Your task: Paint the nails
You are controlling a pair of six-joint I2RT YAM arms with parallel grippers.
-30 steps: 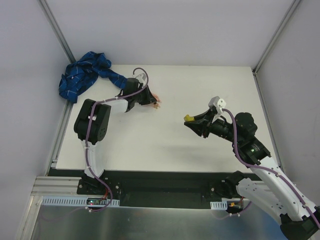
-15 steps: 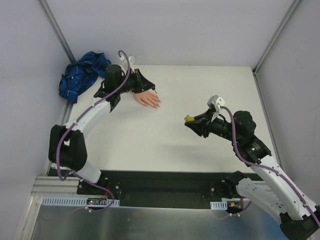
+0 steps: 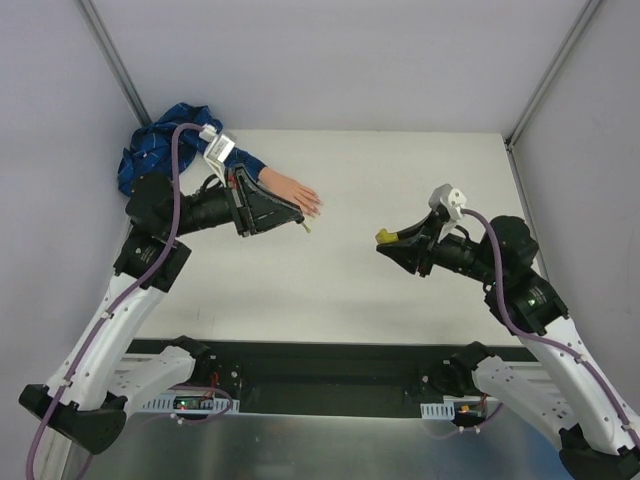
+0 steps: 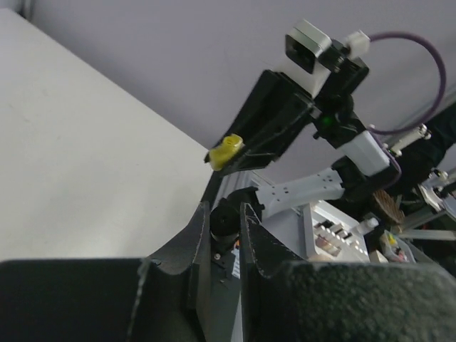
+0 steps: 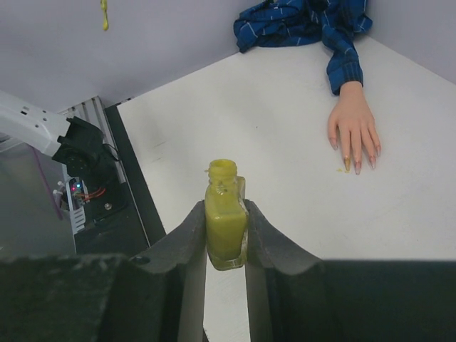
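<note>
The flesh-coloured mannequin hand (image 3: 296, 196) lies palm down at the back left, and its pinkish nails (image 5: 356, 162) point toward the middle of the table. My left gripper (image 3: 296, 222) hangs just in front of the fingertips, shut on a black brush cap (image 4: 224, 222). A thin brush (image 3: 304, 227) sticks out of the cap toward the right. The brush's yellow tip (image 5: 105, 14) shows at the top of the right wrist view. My right gripper (image 3: 390, 243) hovers at mid-right, shut on an uncapped bottle of yellow polish (image 5: 225, 214) with its neck facing the left gripper.
A blue plaid sleeve (image 3: 158, 150) is bunched in the back left corner against the wall. A small yellow speck (image 5: 339, 169) lies on the white table (image 3: 330, 290) beside the fingertips. Metal frame posts rise at both back corners.
The left arm has risen from over the hand, so the hand is now uncovered and the gripper points right. The right gripper with the bottle drifted slightly right.
</note>
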